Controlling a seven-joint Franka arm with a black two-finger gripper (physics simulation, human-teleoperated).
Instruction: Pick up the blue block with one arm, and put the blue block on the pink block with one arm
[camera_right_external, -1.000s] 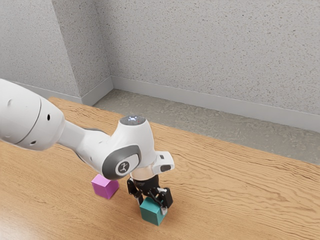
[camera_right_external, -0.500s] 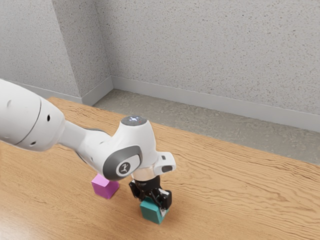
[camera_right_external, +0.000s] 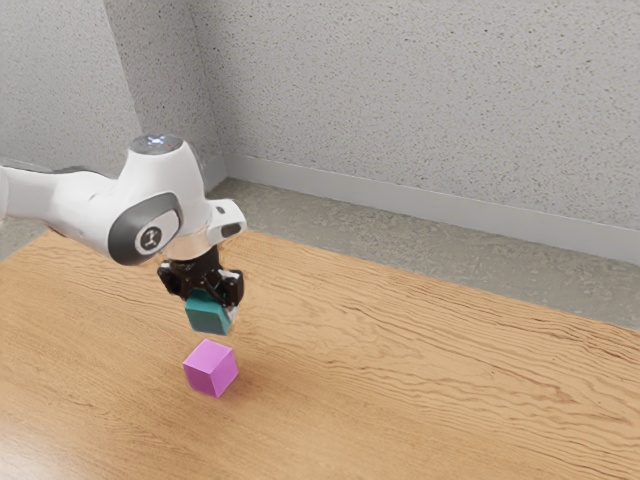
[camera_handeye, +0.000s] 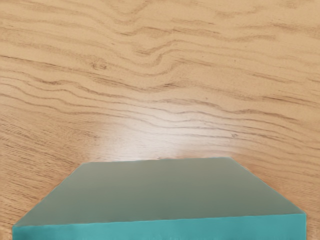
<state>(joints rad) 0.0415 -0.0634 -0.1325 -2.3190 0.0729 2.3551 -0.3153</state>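
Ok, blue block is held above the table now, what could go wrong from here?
1. The blue block in the gripper may not be centred over the pink block; released off-centre, it could tip off.
2. The pink block sits loose on the table; lowering too far could shove it.

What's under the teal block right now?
A gap, then the pink block on the table, roughly below, not touching. In the wrist view the teal block itself covers what lies directly beneath.

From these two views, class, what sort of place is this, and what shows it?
Probably a bare simulated test room: wood-grain table, speckled grey walls, plain baseboard, a blue block held in the gripper, a pink block on the table.
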